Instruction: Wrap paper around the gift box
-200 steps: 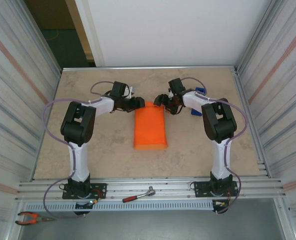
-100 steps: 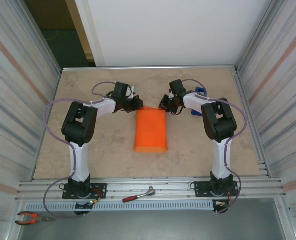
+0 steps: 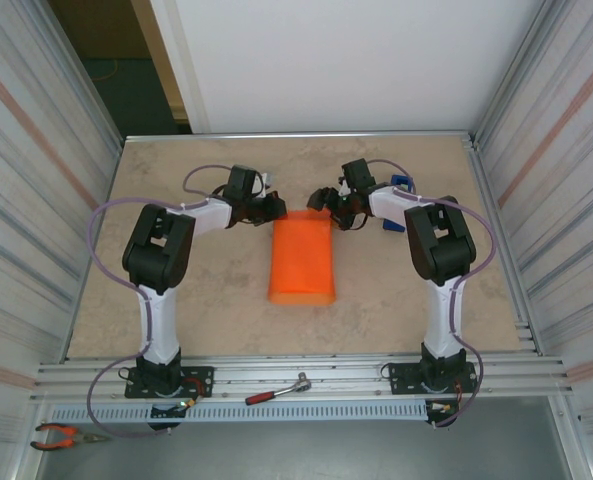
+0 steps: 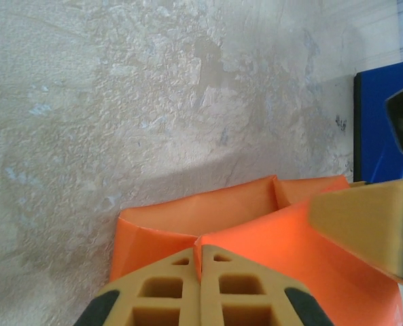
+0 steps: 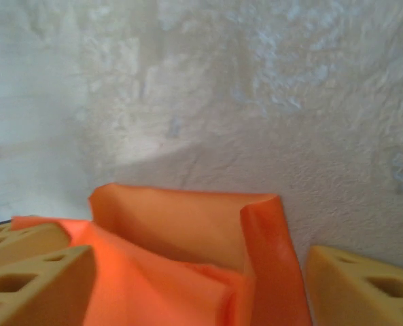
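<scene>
Desk (image 3: 206, 290) w/ 1 parcel of orange paper (image 3: 302, 262), 1 blue dispenser (image 3: 400, 183), 2 arms: L tool (image 4: 201, 265) closed at paper's far fold, R tool (image 5: 198, 258) open astride it.

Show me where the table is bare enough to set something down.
Bare: the table along the back wall, and either side of the paper. Crowded: its far end, where left gripper and right gripper meet.
</scene>
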### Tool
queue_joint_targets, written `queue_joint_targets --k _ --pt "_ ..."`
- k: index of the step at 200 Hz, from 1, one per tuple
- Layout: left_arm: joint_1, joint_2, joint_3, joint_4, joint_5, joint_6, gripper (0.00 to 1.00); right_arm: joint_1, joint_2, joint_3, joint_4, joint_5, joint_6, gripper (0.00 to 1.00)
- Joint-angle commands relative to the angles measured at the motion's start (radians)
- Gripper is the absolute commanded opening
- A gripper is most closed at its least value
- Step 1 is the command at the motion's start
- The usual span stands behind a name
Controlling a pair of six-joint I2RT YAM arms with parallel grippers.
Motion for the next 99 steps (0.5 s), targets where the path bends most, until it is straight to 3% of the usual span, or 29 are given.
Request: queue_joint_targets --k 1,31,50,64,99 --pt "-0.009 0.007 -0.055 -0.055 -0.086 0.002 0.00 -0.026 -0.084 -0.050 -0.021 0.012 -0.006 0.84" --pt "-0.006 0.001 -0.055 -0.050 -0.076 0.001 0.00 -0.027 -0.179 -0.124 -0.015 0.029 -0.012 0.85" --pt "0.002 -0.017 -0.050 -0.042 -0.060 0.006 0.37 -0.015 -0.258 -0.186 -0.020 0.063 -0.022 0.89" --pt "0.014 -0.042 -0.051 -0.025 -0.038 0.016 0.58 -0.002 -0.331 -0.242 -0.029 0.096 -0.040 0.91" --pt "0.065 -0.143 -0.055 -0.001 0.040 0.053 0.77 0.035 -0.515 -0.347 -0.122 0.170 -0.122 0.95"
